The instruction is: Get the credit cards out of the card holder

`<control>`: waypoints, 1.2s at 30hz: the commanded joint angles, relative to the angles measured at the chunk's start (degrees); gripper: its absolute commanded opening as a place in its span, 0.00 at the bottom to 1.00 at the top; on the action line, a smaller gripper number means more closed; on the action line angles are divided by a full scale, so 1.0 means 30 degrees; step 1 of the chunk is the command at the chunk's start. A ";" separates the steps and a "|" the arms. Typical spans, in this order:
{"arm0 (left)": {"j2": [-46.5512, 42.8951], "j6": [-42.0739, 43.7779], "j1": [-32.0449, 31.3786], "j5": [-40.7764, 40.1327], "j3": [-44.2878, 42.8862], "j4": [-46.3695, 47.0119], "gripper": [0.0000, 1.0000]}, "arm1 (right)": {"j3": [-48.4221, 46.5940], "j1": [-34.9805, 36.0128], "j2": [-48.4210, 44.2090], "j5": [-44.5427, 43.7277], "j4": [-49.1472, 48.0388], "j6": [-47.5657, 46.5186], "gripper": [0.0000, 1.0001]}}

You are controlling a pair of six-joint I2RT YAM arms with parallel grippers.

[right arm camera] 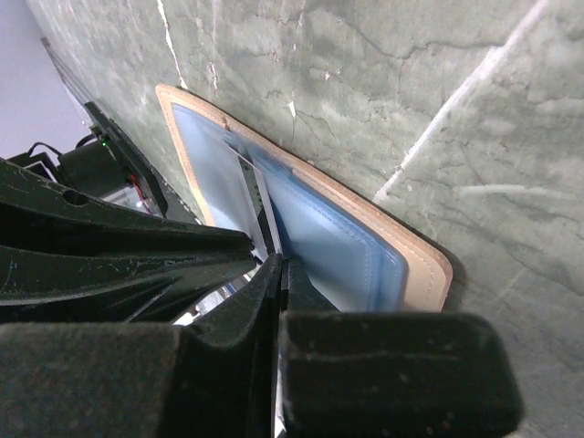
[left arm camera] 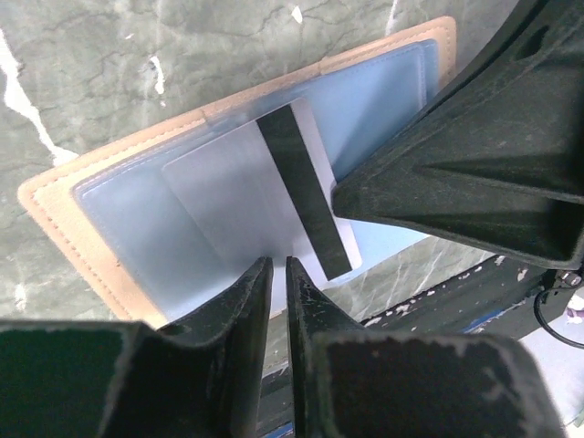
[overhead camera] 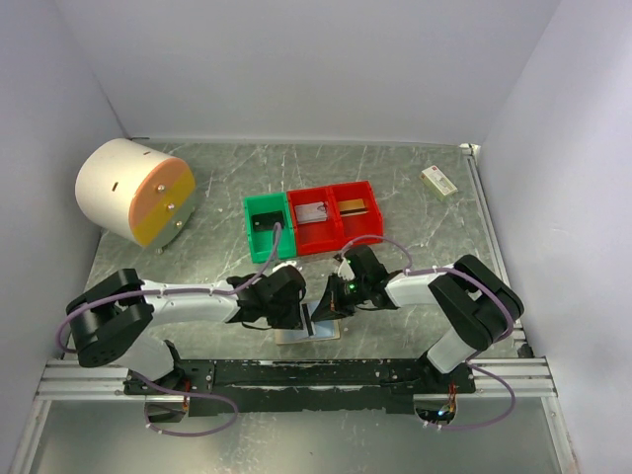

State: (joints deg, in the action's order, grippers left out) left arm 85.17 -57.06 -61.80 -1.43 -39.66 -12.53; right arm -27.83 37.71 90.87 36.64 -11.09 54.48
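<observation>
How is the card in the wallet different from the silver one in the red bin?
The wallet card sits partly tucked in the card holder's blue pocket near the arm bases; the bin card lies loose in a red bin farther back. The wallet card shows a black stripe; no stripe is visible on the bin card. Both are silver-grey rectangles.

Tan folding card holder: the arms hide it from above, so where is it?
In the top view the tan card holder lies open at the table's near edge, beneath the left pincer and right pincer.
</observation>
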 commanded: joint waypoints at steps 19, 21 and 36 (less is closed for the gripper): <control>-0.0420 -0.0377 -0.0191 -0.1236 0.0671 -0.1998 0.27 | -0.0300 0.0076 0.0145 0.0704 -0.1169 0.0298 0.08; -0.0454 -0.0379 -0.0183 -0.1255 0.0737 -0.1951 0.26 | -0.0478 0.0291 0.0290 0.0829 -0.1341 0.0348 0.13; -0.0798 -0.0465 -0.0200 -0.1647 0.0706 -0.2554 0.25 | -0.1028 0.1175 0.0119 -0.0768 0.0456 -0.0299 0.00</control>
State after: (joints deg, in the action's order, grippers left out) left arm 82.61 -58.35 -62.00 -5.39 -39.09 -18.28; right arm -30.30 41.01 93.38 36.99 -13.06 55.37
